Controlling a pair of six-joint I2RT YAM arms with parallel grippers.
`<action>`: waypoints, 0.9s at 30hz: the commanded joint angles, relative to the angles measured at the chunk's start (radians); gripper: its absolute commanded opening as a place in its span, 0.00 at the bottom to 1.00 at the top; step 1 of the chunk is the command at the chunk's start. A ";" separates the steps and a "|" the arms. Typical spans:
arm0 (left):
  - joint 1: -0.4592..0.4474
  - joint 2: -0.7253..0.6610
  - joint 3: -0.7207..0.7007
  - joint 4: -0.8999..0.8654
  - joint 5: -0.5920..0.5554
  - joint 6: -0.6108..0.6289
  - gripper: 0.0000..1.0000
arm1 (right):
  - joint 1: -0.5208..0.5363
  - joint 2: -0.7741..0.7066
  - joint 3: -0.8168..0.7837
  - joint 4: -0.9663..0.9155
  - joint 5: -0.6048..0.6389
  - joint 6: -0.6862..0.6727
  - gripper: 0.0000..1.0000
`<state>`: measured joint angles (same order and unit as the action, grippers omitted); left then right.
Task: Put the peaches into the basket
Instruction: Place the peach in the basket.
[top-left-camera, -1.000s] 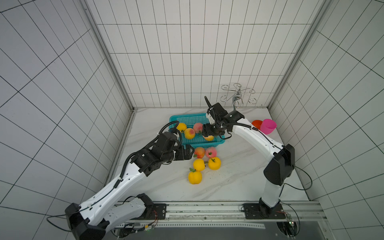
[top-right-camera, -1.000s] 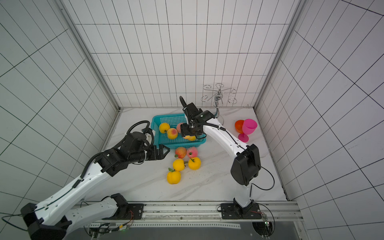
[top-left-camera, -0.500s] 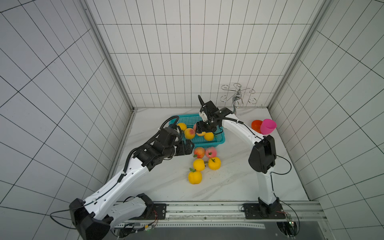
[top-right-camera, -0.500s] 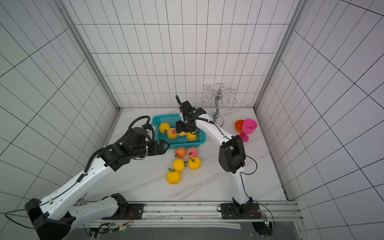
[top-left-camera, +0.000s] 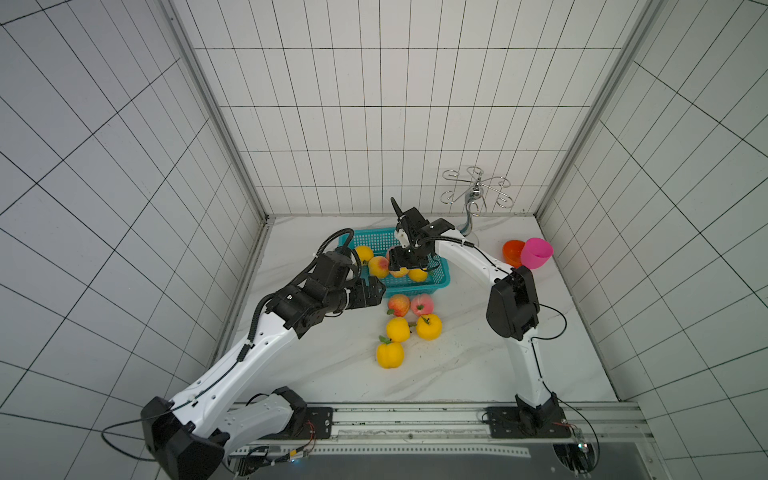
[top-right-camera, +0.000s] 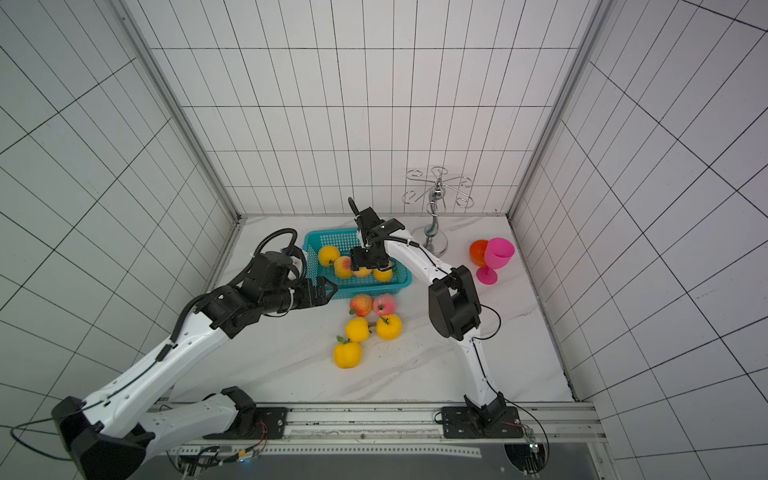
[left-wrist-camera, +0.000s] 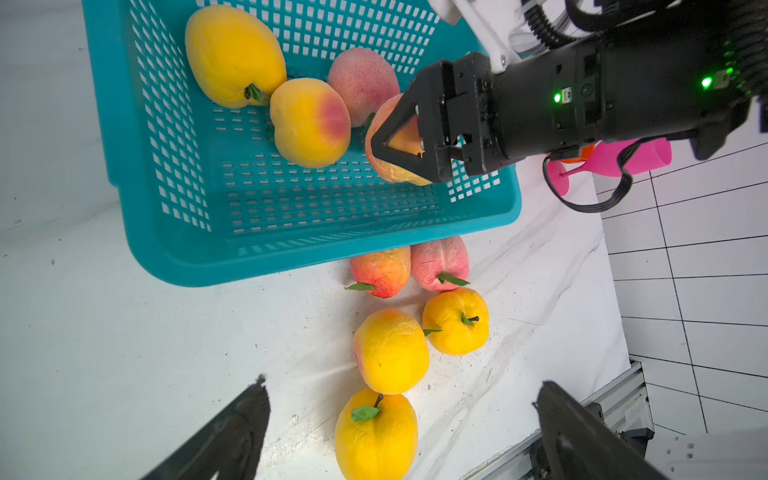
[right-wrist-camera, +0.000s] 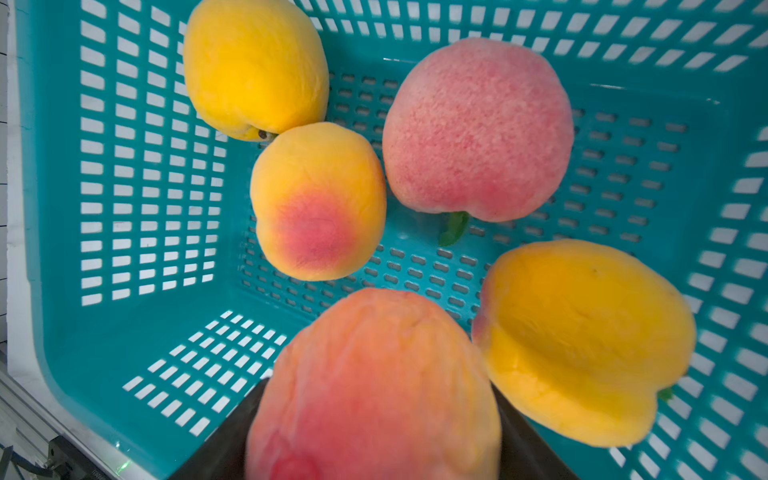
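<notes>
5 peaches (top-left-camera: 398, 329) on tbl (top-left-camera: 457, 374); 4 in basket (top-left-camera: 415, 286)

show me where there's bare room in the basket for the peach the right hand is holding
Free: the basket floor between the blushed peach and the wall facing the five table peaches. Crowded: around the right hand, where its held peach hangs close to the pink peach and a yellow peach.
</notes>
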<state>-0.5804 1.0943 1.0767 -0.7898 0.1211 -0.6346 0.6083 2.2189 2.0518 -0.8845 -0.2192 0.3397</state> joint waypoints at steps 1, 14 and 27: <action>0.011 -0.007 -0.016 -0.011 0.011 0.015 0.98 | -0.006 0.031 0.049 -0.006 -0.008 -0.009 0.70; 0.025 -0.005 -0.026 -0.009 0.013 0.014 0.98 | -0.007 0.102 0.129 -0.026 -0.003 -0.019 0.71; 0.026 -0.010 -0.033 -0.008 0.012 0.002 0.98 | -0.009 0.109 0.140 -0.036 0.013 -0.036 0.74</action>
<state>-0.5598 1.0939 1.0580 -0.8043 0.1318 -0.6353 0.6083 2.3161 2.1529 -0.8906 -0.2169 0.3241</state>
